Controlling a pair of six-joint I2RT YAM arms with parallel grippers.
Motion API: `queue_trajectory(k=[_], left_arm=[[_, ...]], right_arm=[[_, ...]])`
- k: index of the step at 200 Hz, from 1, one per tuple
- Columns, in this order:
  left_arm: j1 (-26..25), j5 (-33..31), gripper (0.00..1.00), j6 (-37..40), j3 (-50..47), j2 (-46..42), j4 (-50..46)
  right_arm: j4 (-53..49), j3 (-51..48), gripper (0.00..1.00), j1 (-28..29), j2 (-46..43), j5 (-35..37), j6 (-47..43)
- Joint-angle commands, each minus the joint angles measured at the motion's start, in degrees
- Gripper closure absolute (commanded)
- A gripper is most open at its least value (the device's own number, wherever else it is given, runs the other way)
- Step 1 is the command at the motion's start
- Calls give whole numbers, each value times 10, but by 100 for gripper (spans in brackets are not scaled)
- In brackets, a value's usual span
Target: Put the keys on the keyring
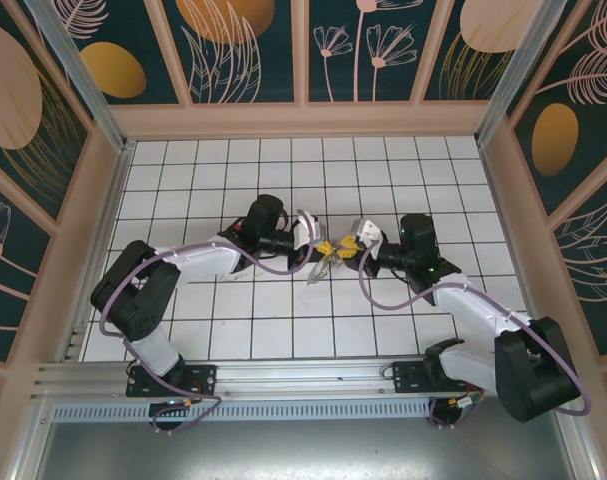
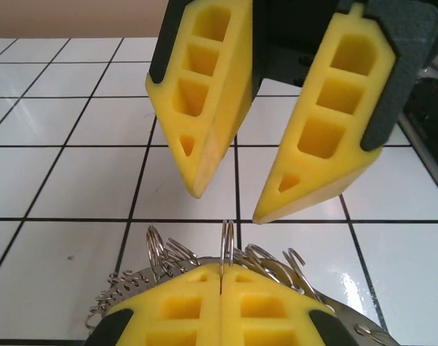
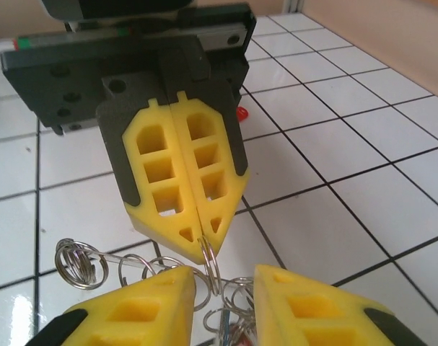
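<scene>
Left gripper [image 3: 202, 243] is pinching shut on a small loop of the keyring [image 3: 81, 261]; right gripper [image 2: 231, 205] is facing it, jaws standing apart.

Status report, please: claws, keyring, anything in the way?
Left claw shut on the thin grey metal keyring fringed with silvery rings. Right claw open, tips beside it. Nothing seen in the way.

Keyring [image 1: 321, 265] between left and right jaws

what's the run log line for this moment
left tool: shut on keyring | right tool: open, tips straddling its small rings | both: tip to tip over tiled table
</scene>
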Motion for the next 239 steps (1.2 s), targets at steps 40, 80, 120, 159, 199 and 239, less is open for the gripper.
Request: queue_trajectory(k=[40, 80, 120, 159, 199, 239], left_arm=[[-14, -31, 100, 67, 45, -27, -75], [-17, -32, 100, 61, 49, -30, -70], [-18, -37, 100, 63, 50, -33, -77], [-17, -45, 90, 58, 38, -40, -68], [4, 0, 78, -5, 2, -37, 8], [12, 29, 76, -34, -3, -14, 46]], right_arm=[[-133, 70, 71, 39, 5, 108, -126], [-179, 105, 84, 48, 33, 99, -160], [-179, 108, 96, 50, 38, 112, -165], [-148, 91, 100, 42, 27, 93, -160], [-18, 36, 100, -7, 3, -46, -82], [134, -26, 100, -21, 3, -90, 16]])
